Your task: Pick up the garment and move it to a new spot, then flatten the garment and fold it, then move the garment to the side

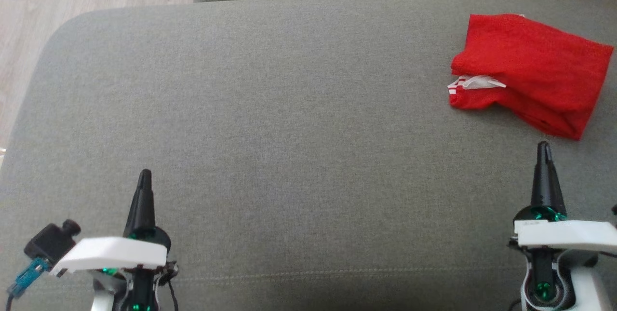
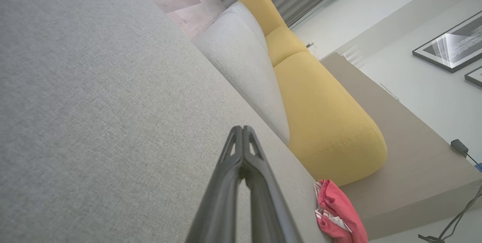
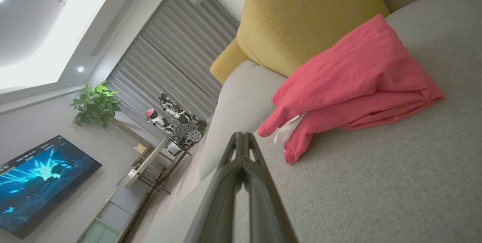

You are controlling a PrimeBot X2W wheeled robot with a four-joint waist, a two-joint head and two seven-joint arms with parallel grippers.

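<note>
Red garment (image 1: 530, 72), folded, lying at the right of the grey sofa seat (image 1: 289, 123); left gripper (image 1: 144, 178) and right gripper (image 1: 543, 149) both closed, empty, apart from it.

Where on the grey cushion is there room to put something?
The grey cushion is bare from its left edge to the red garment, and between left end effector and right end effector. Crowded only far right, by the garment.

The left gripper (image 2: 243, 130) hangs over the grey couch seat (image 2: 94, 103), its 2 fingers pressed together. A folded red garment (image 2: 339, 213) lies near the yellow cushion (image 2: 324, 115).
</note>
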